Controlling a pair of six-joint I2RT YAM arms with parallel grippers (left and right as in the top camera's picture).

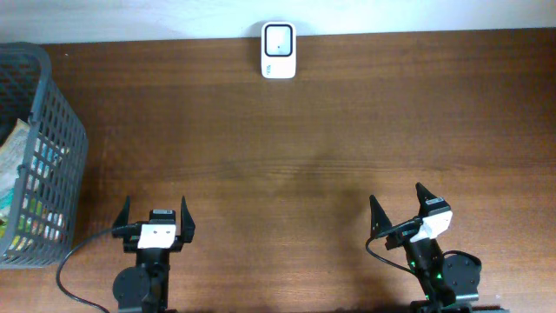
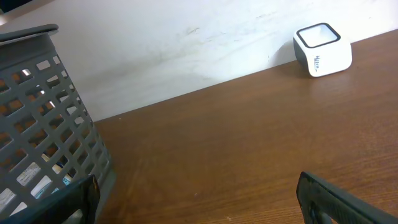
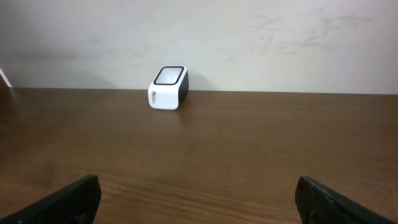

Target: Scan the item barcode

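Note:
A small white barcode scanner (image 1: 279, 51) with a dark window stands at the table's far edge by the wall; it also shows as the scanner (image 2: 322, 49) in the left wrist view and the scanner (image 3: 168, 87) in the right wrist view. Packaged items (image 1: 24, 187) lie inside the grey mesh basket (image 1: 61, 130) at the left. My left gripper (image 1: 153, 214) rests open near the front edge, right of the basket, holding nothing. My right gripper (image 1: 398, 204) is open at the front right, also with nothing between its fingers.
The basket wall (image 2: 43, 124) stands close to my left gripper's left finger (image 2: 81, 199). Bare wooden tabletop (image 1: 313, 148) stretches between the grippers and the scanner. A white wall runs behind the table's far edge.

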